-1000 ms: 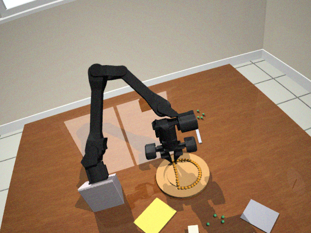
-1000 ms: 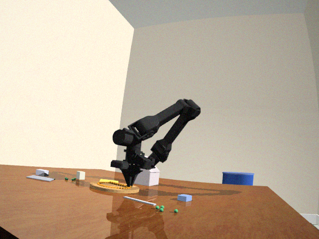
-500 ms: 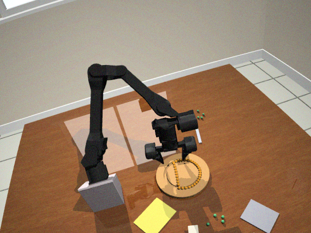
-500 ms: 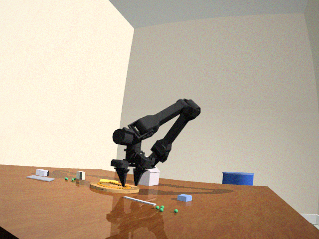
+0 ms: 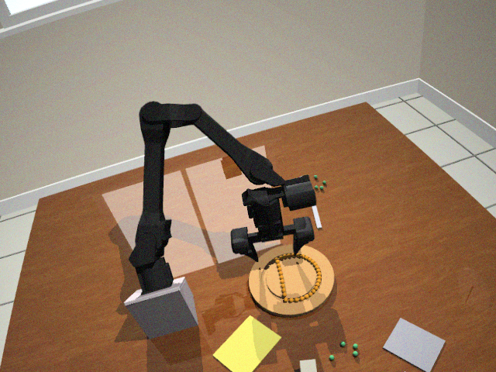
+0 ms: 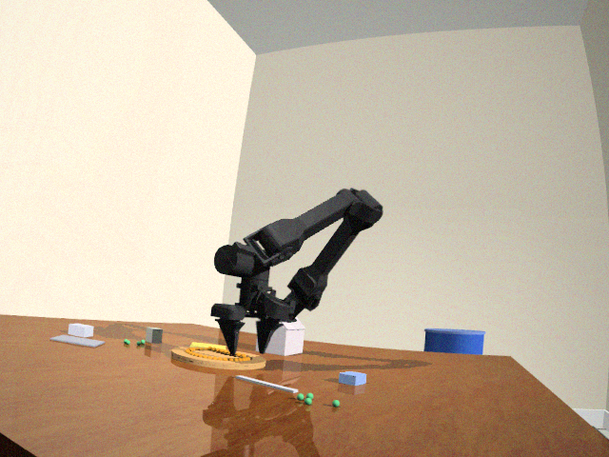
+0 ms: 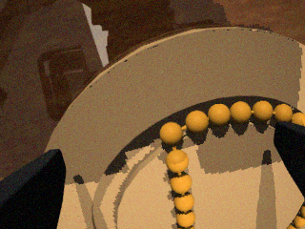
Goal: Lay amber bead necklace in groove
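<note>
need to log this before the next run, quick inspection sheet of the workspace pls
surface: glossy brown wooden table, pale rectangular patches behind the arm.
job's things: amber bead necklace lies on the round bead board; the right arc follows the groove, one stretch cuts straight across the middle.
clutter: yellow sheet, grey sheet, white stick, green beads, small blocks, blue tub.
grippers: gripper open, holding nothing, fingertips just above the board's far edge.
cables: nothing seen.
surroundings: beige walls, white skirting, tiled floor.
</note>
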`<state>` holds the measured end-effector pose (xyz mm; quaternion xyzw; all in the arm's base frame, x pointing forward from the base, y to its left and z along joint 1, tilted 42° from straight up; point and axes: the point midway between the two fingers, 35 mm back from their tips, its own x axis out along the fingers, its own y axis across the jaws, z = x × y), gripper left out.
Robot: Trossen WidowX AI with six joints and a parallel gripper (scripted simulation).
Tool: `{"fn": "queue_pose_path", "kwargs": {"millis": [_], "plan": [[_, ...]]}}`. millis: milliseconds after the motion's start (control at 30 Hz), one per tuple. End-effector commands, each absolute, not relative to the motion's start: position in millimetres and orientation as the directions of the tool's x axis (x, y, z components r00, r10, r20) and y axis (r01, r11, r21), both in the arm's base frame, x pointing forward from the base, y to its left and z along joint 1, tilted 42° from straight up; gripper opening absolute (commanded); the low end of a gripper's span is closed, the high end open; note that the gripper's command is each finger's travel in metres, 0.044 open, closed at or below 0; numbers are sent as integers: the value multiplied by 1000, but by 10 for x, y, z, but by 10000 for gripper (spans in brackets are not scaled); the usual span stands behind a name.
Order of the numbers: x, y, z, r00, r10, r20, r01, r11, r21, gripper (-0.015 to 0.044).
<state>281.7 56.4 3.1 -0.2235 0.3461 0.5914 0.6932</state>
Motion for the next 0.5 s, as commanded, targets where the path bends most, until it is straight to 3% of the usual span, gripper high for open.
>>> {"fn": "queue_pose_path", "kwargs": {"millis": [0,167,467], "plan": [[2815,568,37,60,668,-741,-975,198,99,440],[2815,568,37,60,668,-741,-975,198,99,440],[2794,273,195,60,667,-743,-992,121,28,204]]}}
